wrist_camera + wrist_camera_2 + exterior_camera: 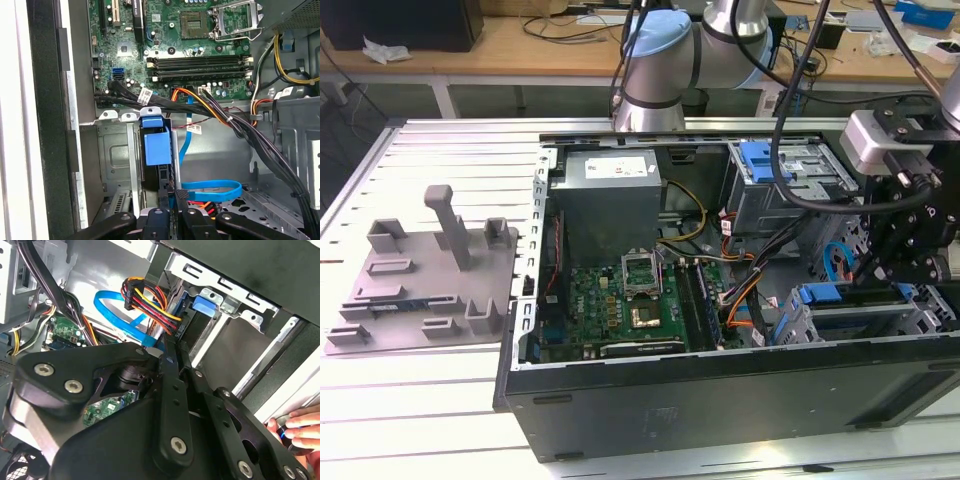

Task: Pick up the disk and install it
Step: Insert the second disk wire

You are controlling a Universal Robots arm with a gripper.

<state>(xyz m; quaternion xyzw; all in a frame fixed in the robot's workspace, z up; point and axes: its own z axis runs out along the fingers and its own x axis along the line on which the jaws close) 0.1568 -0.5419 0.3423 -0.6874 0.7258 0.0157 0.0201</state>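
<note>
Now one gripper (172,200) clenched on one disk (156,150) in the drive bay, two blue brackets.

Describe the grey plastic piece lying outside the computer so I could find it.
Find the open black computer case on the slatted metal table. On the exterior view's left of it lies a flat grey plastic plate. Alone among the parts, it is plain grey all over, with one tall post and small blocks standing up.

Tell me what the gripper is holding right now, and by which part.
It cannot be told. The gripper is right at the end of the disk, which sits in the drive cage, but no clear hold shows.
</note>
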